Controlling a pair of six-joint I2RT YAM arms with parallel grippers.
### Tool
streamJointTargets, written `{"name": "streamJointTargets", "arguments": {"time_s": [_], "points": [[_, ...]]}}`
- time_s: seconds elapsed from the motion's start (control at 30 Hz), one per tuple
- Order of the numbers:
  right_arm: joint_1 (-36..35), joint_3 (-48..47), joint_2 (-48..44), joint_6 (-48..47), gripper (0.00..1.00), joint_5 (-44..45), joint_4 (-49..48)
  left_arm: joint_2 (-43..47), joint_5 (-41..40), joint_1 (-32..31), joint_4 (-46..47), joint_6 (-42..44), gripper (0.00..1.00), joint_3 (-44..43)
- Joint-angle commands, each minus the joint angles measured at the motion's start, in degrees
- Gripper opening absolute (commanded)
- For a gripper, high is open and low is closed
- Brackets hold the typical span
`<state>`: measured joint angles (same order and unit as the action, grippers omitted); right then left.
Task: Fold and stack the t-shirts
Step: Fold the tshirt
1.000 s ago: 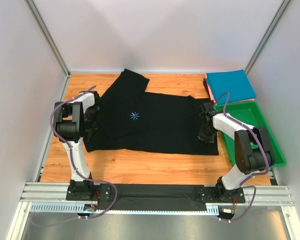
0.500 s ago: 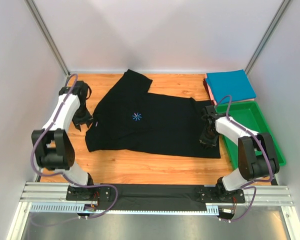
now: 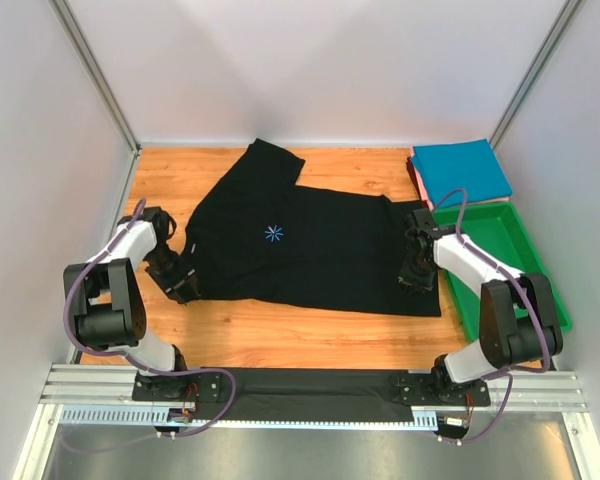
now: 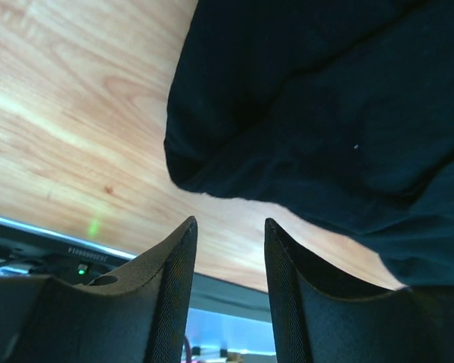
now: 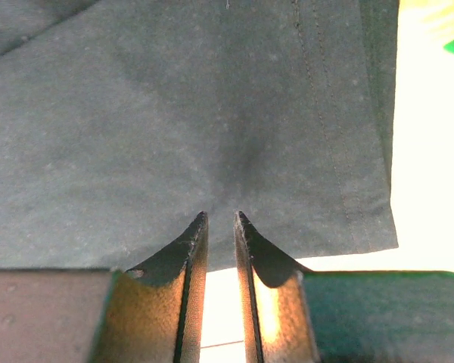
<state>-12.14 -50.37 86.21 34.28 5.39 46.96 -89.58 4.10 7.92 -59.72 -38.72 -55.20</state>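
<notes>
Black tee (image 3: 310, 250) lies flat mid-table (image 3: 270, 335). L gripper (image 4: 231, 227) spread, empty, just off its near-left corner. R gripper (image 5: 221, 215) barely parted, tips just above black tee's near-right corner, beside green tray (image 3: 495, 240). Teal tee (image 3: 462, 170) sits on red tee (image 3: 417, 180), back-right.

A robotics lab test cell, seen from above. Plain white panel walls (image 3: 320, 70) close in three sides, joined by bare aluminium posts (image 3: 95, 75). A wood-grain desk (image 3: 280, 340) fills the floor of the cell. At its near edge, an aluminium rail (image 3: 310, 385) carries two small robot arms bolted side by side, the left arm (image 3: 125, 250) and the right arm (image 3: 475, 265), each trailing loose purple cables (image 3: 72, 290). A black t-shirt (image 3: 320, 260) lies spread on the desk beside a green plastic tray (image 3: 552, 300).
</notes>
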Motion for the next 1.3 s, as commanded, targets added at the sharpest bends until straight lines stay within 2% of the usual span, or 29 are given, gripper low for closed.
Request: {"name": "streamJointTargets", "arguments": {"time_s": [0.0, 0.23, 0.5, 0.73, 0.9, 1.07, 1.17, 1.27], "points": [[0.10, 1.41, -3.07, 0.70, 0.22, -0.20, -0.82, 0.37, -0.12, 0.34, 3.74, -3.20, 0.48, -0.70], [0.10, 3.17, -4.30, 1.93, 0.22, 0.85, -0.90, -6.02, -4.00, 0.25, 5.76, -3.47, 0.48, 2.29], [0.19, 6.16, -1.68, 2.63, 0.19, 5.50, -1.08, -13.78, -15.16, 0.34, -0.03, -2.94, 0.42, -7.98], [-0.42, 9.41, -1.48, 3.95, 0.17, 5.86, -1.26, -15.44, -19.30, 0.51, -3.20, -2.94, 0.42, -12.21], [-1.83, 7.75, -1.23, 6.41, 0.17, 8.23, 3.13, -15.36, -20.88, 0.60, -5.75, -2.59, 0.45, -14.76], [-7.09, 5.73, -5.08, 7.46, 0.18, 6.92, 6.91, -11.41, -20.01, 0.69, -8.04, -0.66, 0.45, -22.22], [-10.34, 2.31, -7.81, 8.52, 0.20, 5.34, 9.02, -8.16, -11.00, 0.34, -3.93, 1.79, 0.45, -24.95], [-12.99, -2.09, -7.47, 9.31, 0.21, 5.25, 11.13, -7.27, -7.53, -1.41, -2.42, 1.81, 0.46, -26.88]]}}
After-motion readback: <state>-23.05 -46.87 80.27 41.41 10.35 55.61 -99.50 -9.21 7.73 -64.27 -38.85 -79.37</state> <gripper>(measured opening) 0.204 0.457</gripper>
